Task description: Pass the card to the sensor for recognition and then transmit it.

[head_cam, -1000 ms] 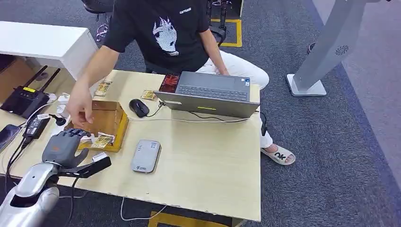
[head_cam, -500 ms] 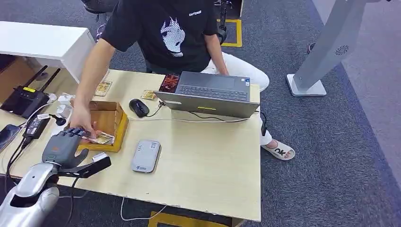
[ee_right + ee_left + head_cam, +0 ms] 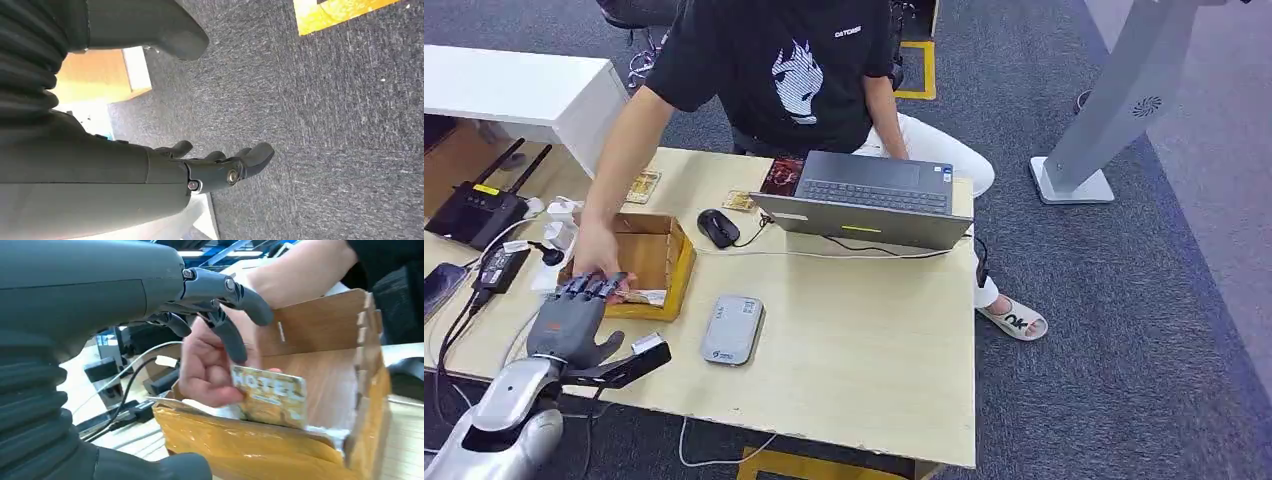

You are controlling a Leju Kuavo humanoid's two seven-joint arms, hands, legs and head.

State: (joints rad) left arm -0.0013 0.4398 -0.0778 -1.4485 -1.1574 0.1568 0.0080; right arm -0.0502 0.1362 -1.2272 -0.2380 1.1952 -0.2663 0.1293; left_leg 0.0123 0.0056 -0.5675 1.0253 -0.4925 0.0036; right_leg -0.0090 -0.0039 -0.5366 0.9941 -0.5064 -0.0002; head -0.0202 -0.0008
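Observation:
A gold card (image 3: pixel 270 395) printed HOTEL stands at the front rim of the wooden box (image 3: pixel 672 250), pinched by a person's hand (image 3: pixel 207 370). In the head view the card (image 3: pixel 644 297) lies at the box's near edge. My left hand (image 3: pixel 574 318) hovers at that edge with its fingers (image 3: pixel 227 335) spread over the person's hand and the card's top, gripping nothing. The grey-white sensor (image 3: pixel 732 329) lies flat on the table just right of the box. My right hand (image 3: pixel 220 167) hangs over the carpet, fingers loosely apart and empty.
A person in a black shirt (image 3: pixel 794 70) leans over the table's far side. A laptop (image 3: pixel 869 200), a mouse (image 3: pixel 718 227) and loose cards (image 3: pixel 642 186) lie behind the box. A router (image 3: pixel 474 210), chargers and cables crowd the left end.
The person's hand has dropped into the box front and taken up the card. My left hand has edged right and slightly back at the box rim.

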